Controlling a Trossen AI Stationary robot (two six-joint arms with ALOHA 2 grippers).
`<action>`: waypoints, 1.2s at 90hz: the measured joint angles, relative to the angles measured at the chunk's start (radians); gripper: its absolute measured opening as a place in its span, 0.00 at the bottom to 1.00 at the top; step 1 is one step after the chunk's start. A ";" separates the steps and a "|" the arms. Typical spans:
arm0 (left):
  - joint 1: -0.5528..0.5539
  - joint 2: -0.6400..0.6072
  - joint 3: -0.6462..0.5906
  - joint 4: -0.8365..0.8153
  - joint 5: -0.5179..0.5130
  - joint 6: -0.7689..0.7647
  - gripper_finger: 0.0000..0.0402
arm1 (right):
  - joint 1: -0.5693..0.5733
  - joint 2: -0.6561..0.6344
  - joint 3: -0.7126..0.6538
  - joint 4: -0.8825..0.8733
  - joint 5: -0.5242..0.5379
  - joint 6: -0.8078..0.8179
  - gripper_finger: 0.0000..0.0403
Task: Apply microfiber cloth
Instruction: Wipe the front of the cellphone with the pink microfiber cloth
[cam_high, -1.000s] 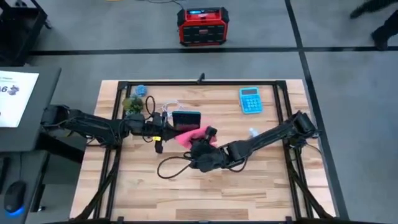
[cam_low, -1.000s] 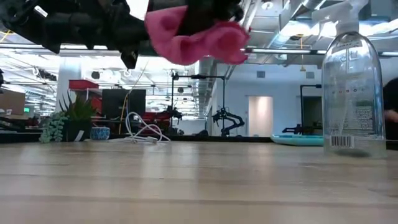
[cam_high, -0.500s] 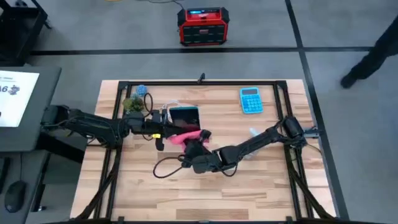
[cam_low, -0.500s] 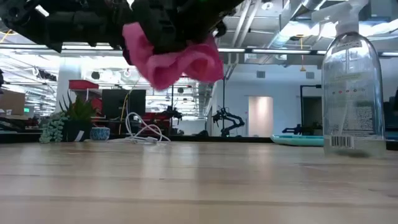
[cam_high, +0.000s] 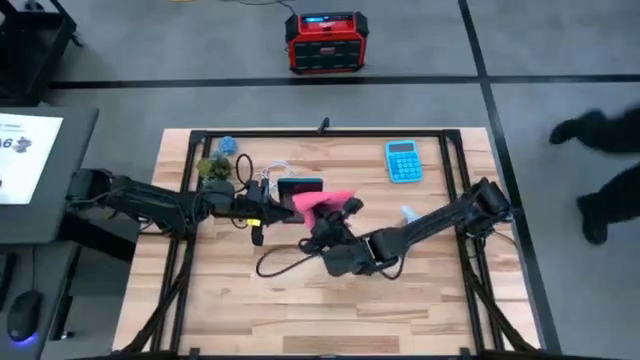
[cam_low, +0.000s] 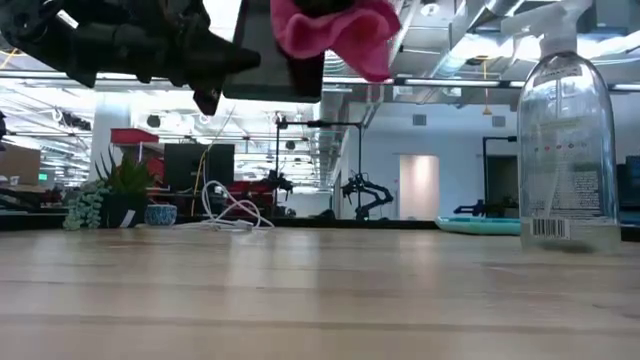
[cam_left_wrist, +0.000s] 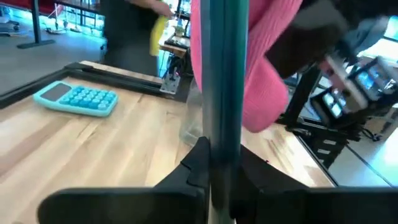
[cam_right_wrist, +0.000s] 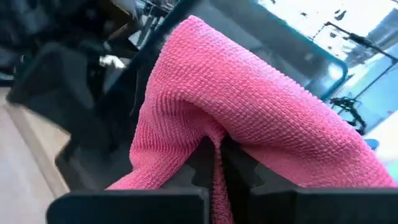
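Note:
A dark phone with a teal rim (cam_high: 298, 188) hangs above the table's middle, with my left gripper (cam_high: 266, 206) shut on it. In the left wrist view the phone (cam_left_wrist: 224, 74) shows edge-on. The pink microfiber cloth (cam_high: 322, 200) is bunched against the phone's face, held by my shut right gripper (cam_high: 336, 216). In the low view the cloth (cam_low: 340, 30) and the phone (cam_low: 275, 75) are well clear of the tabletop. My left gripper pinches the phone's edge (cam_left_wrist: 216, 146) between its two fingers, coming level from the table's left. The phone is lifted clear of the table and stands on edge in the hold. My right gripper pinches a bunched fold of the cloth (cam_right_wrist: 214, 140) between its two fingers, several layers together. It comes from the table's right, slanting up. The cloth bulges slack beyond the fingertips (cam_right_wrist: 202, 165) against the phone's face (cam_right_wrist: 112, 93), clear of the table.
A blue calculator (cam_high: 402, 160) lies at the far right and a clear spray bottle (cam_low: 565, 140) stands right of the middle. A small plant (cam_high: 212, 165) and a white cable (cam_high: 272, 172) sit at the far left. A black cable loops (cam_high: 280, 262) near my right gripper.
My right gripper first swept the cloth down and toward the table's left across the phone. It then swept back up and toward the right and far edge, so the cloth now sits higher on the phone. My left gripper kept hold of the phone.

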 joint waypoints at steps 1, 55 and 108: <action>0.000 0.000 0.000 0.000 0.000 0.000 0.03 | -0.004 0.000 0.000 0.011 -0.025 -0.011 0.00; -0.001 -0.001 0.000 -0.034 0.002 0.019 0.03 | -0.069 0.004 0.000 0.342 -0.191 -0.281 0.00; -0.002 0.000 0.000 -0.029 0.004 0.046 0.03 | -0.053 0.003 0.000 -0.177 -0.414 0.036 0.00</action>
